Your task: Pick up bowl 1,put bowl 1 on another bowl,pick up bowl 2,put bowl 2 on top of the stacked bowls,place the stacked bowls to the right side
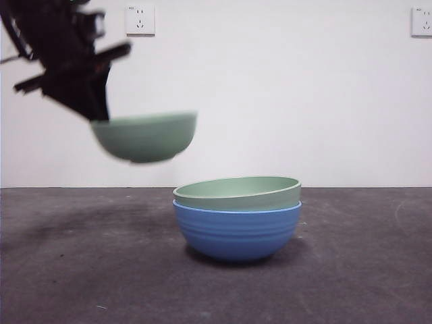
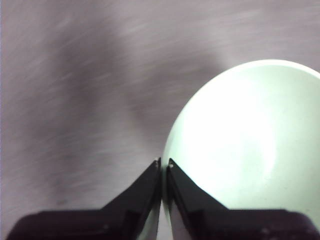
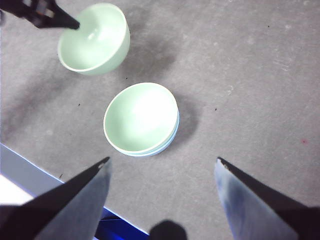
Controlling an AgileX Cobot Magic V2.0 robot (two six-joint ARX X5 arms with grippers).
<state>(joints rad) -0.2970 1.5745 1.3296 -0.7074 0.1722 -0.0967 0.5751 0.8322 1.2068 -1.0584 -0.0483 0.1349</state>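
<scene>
Front view. We list a green bowl (image 1: 145, 137) hanging in the air, pinched at its rim by the left gripper (image 1: 101, 116), which comes in dark from the upper corner. On the grey table (image 1: 351, 270) stands the stack: a second green bowl (image 1: 237, 192) nested in the blue bowl (image 1: 237, 233). The carried bowl is higher than the stack and off to one side of it, well apart, with clear air between. We judge this sideways gap to be what the coming move turns on: the carried bowl must travel across until it sits over the stack, then descend.

Left wrist view. We list the left gripper (image 2: 164, 165) with its jaws pressed nearly together, the thin rim of the green bowl (image 2: 250, 145) caught between them. The bowl's pale inside faces the camera. The table behind is blurred.

Right wrist view. We list the right gripper (image 3: 162, 162) with jaws spread wide, holding nothing, high above the table. The stack (image 3: 141, 119) lies closer to this gripper; the carried bowl (image 3: 94, 39) lies beyond it, with the left gripper's tip (image 3: 67, 22) at its rim. Only the left arm is at work.
</scene>
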